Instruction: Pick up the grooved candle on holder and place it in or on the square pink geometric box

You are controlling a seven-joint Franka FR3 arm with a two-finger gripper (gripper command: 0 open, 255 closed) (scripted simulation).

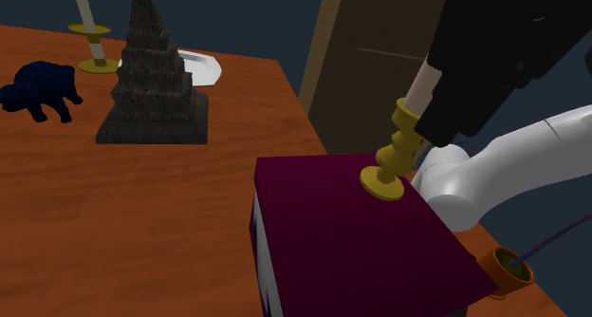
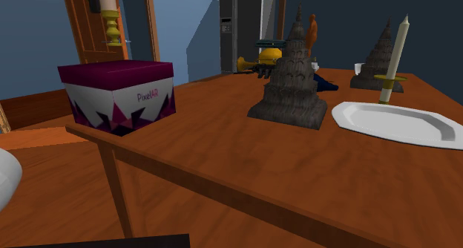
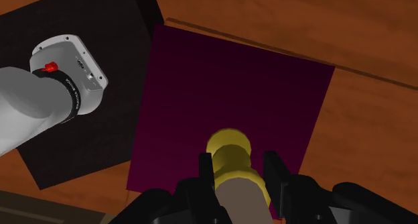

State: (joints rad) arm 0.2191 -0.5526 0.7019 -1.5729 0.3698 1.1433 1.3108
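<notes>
Gripper [image 3: 239, 179] is closed on the grooved candle on holder [image 1: 400, 152]. Both black fingers [image 3: 205, 170] clamp the pale wax shaft just above the yellow ribbed stem, one each side, w/ no slack visible.

Candle hangs over the box [image 1: 342, 225], a square box w/ dark magenta top and white sides w/ a jagged pattern. Its long axis runs roughly vertical: round foot points down at the lid, wax end up into the hand. In the shoulder view it leans a bit, foot toward that view's left, top toward its right. In the second exterior view it reads near upright, and a gap shows btwn foot and lid, so not touching. Foot is above the middle part of the lid.

Box sits on a wooden table [image 1: 142, 201]. Well apart from it on the same table:
- dark tiered tower [image 1: 152, 83]
- dark blue bear figure [image 1: 38, 89]
- second candle [image 1: 87, 26]
- white plate [image 2: 401, 124]

Small orange cup [image 1: 506, 268] sits just beside the box's near corner.
</notes>
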